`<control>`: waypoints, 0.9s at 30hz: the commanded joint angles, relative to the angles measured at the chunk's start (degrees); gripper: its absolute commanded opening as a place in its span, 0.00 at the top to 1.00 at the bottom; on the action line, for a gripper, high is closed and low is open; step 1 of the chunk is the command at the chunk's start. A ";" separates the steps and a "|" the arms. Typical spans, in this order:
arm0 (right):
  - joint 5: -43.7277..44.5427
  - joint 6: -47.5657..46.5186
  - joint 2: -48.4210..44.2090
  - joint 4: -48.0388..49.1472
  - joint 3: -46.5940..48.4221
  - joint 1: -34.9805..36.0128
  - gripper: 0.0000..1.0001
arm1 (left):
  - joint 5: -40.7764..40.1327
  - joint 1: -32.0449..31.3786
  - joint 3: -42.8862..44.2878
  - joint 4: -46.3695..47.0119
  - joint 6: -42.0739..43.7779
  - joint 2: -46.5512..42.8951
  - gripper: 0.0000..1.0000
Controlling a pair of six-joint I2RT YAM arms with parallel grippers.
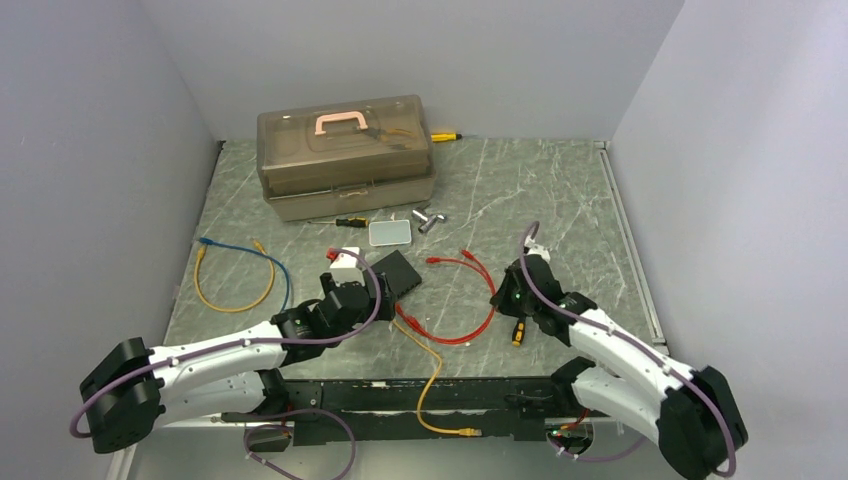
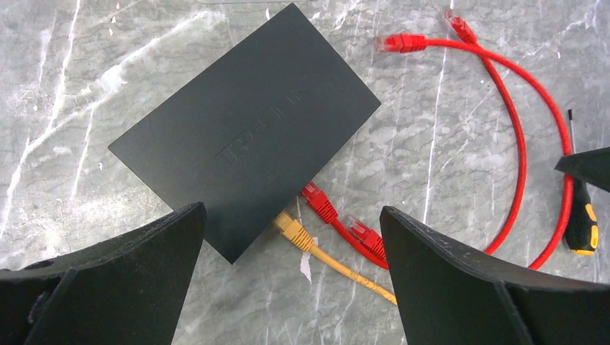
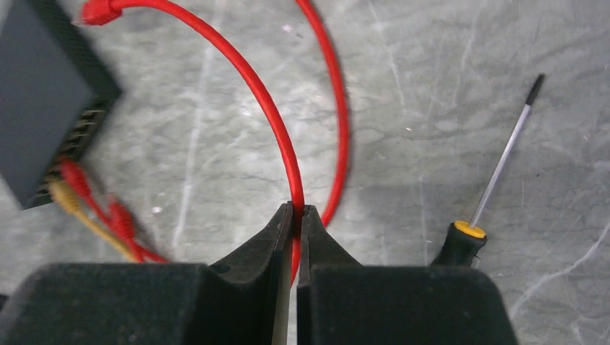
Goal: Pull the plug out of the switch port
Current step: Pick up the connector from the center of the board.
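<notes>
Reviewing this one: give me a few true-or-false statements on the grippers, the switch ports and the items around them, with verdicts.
1. The left gripper is open, with a finger on either side of the switch edge that has the ports. True.
2. The right gripper is shut on a yellow cable. False: it is shut on a red cable.
3. A yellow plug sits in a switch port. True.
4. The toolbox stands with its lid open. False: the lid is closed.
5. A screwdriver lies on the table near the right gripper. True.
</notes>
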 commanded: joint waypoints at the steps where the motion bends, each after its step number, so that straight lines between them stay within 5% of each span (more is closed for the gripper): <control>1: -2.03 -1.55 -8.27 0.34 5.82 -0.10 1.00 | -0.60 -0.04 -0.02 1.93 0.68 -3.66 0.01; 12: -6.87 -9.44 -10.87 -2.41 23.81 -0.06 1.00 | 2.97 1.72 0.69 14.49 11.77 -18.82 0.01; 19: -15.89 -8.97 -6.98 0.02 27.73 -0.05 1.00 | 18.47 2.34 -0.70 29.90 21.36 -24.12 0.01; 23: -16.80 -9.69 -4.60 -0.81 28.28 0.17 1.00 | 27.73 2.33 3.44 28.75 26.22 -23.83 0.01; 27: -19.40 -7.77 -3.16 2.36 27.02 1.11 1.00 | 37.06 2.34 13.58 19.32 28.53 -13.95 0.00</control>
